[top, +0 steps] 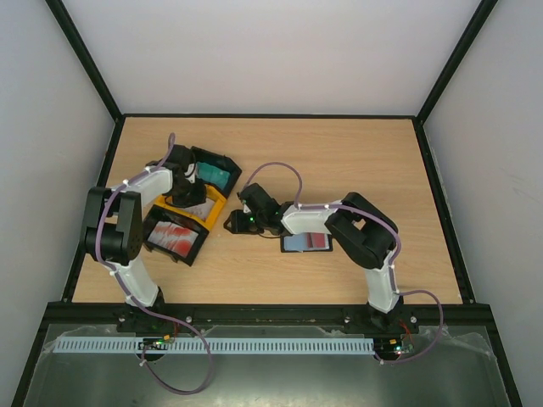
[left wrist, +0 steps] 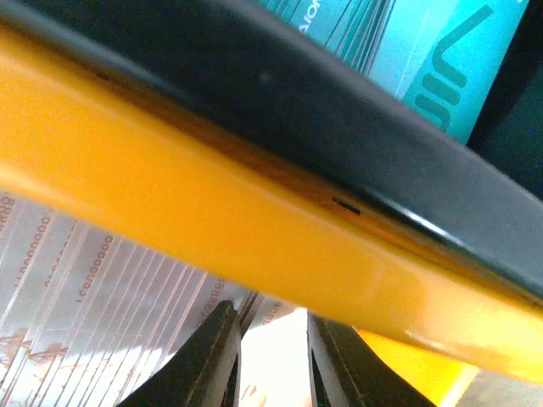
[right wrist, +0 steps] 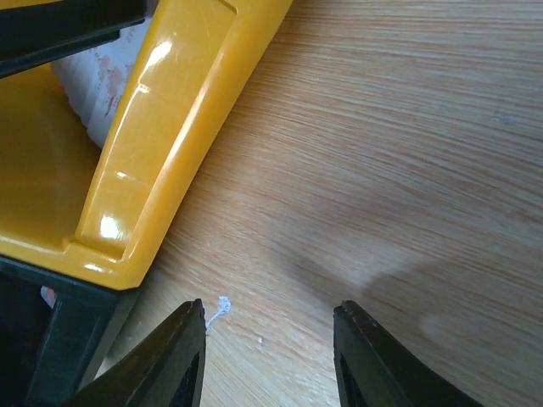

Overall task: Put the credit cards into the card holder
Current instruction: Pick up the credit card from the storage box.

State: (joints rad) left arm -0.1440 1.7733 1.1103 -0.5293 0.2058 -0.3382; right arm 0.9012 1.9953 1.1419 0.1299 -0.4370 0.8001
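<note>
At the upper left of the top view, my left fingers [left wrist: 226, 356] dip into the yellow tray [left wrist: 170, 203] among the whitish cards [left wrist: 76, 297]. They are nearly together, and I cannot tell whether they pinch one. Teal cards [left wrist: 450, 76] stand in the black tray [left wrist: 297, 110] beyond. At centre, my right fingers [right wrist: 187, 356] hang spread apart over the counter [right wrist: 407, 170]. To their right the card holder [top: 305, 242] lies flat, its long axis across the frame.
</note>
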